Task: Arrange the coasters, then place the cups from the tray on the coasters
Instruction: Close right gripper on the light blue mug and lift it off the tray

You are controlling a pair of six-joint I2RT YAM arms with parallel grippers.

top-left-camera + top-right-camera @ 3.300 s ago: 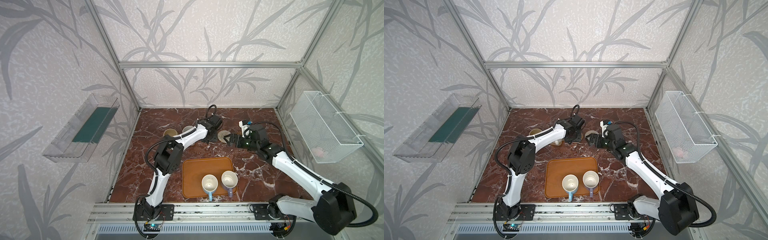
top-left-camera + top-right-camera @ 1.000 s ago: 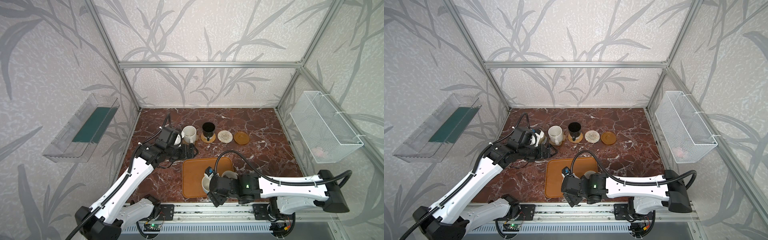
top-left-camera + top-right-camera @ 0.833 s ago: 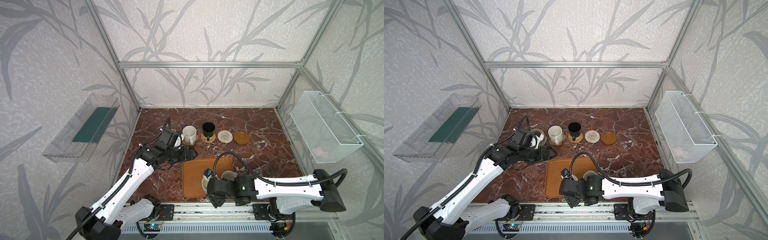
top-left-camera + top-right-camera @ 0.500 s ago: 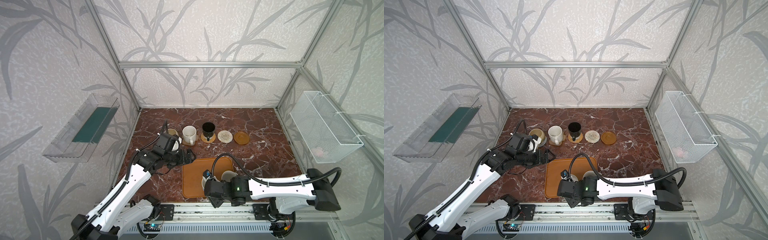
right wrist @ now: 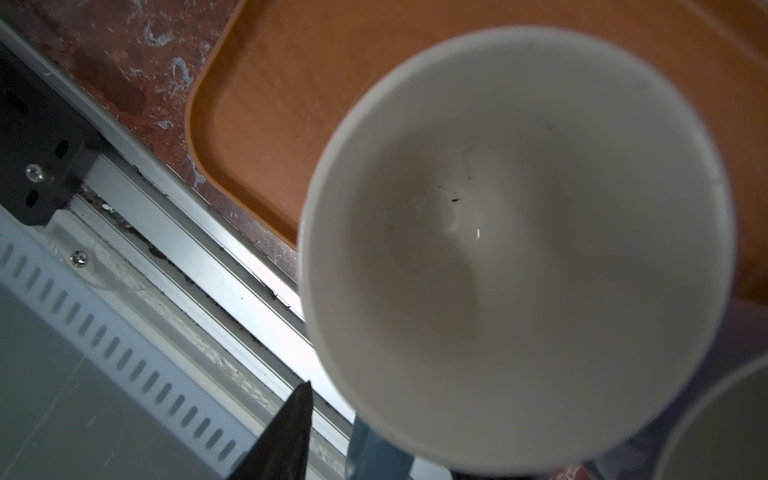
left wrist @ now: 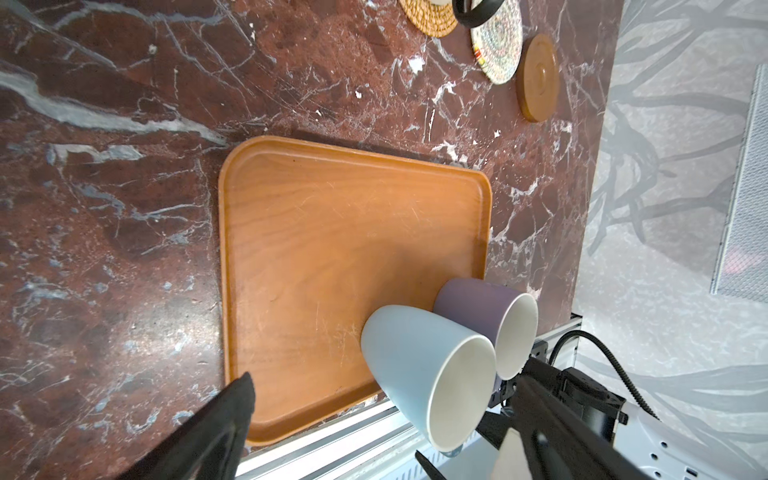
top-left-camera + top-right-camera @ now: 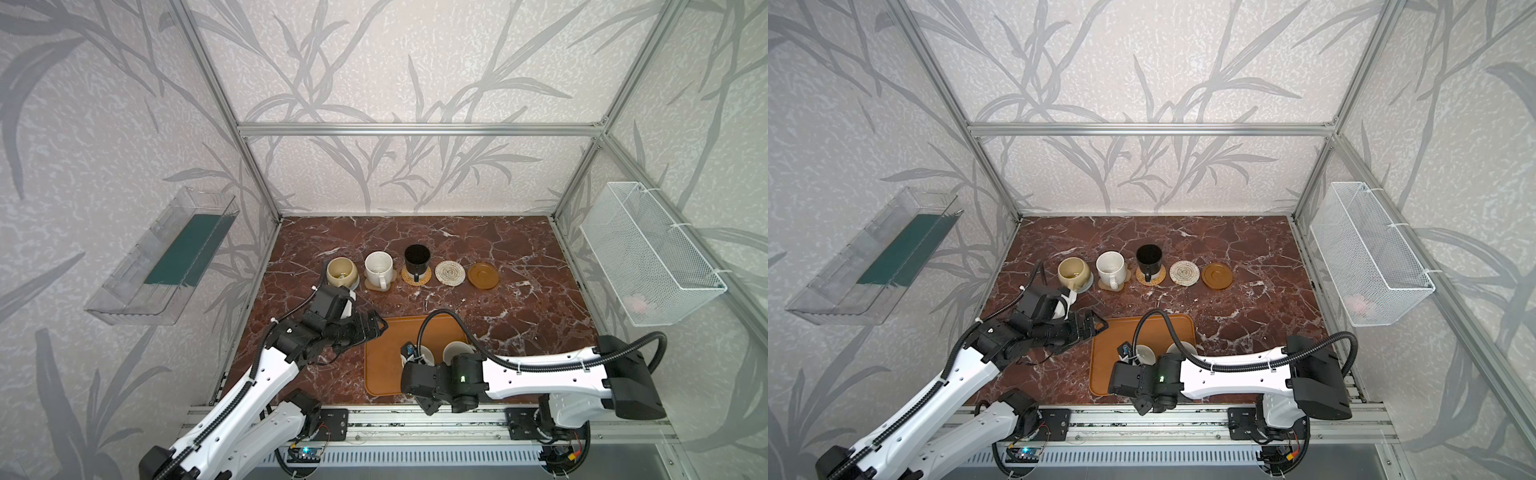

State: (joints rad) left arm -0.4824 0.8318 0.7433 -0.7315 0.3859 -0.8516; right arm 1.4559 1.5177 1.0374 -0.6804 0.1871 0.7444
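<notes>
Two cups are left on the tray (image 7: 386, 357). The left gripper (image 7: 370, 328) hovers by its far corner, jaws wide apart. The right gripper (image 7: 417, 368) is at the handle of the light blue cup (image 6: 419, 365); clamped or not, I cannot tell. The lavender cup (image 6: 478, 303) stands beside it. A beige cup (image 7: 341, 272), white cup (image 7: 378, 268) and black cup (image 7: 416, 257) sit on coasters; rope coaster (image 7: 449, 273) and wooden coaster (image 7: 483, 275) lie bare.
</notes>
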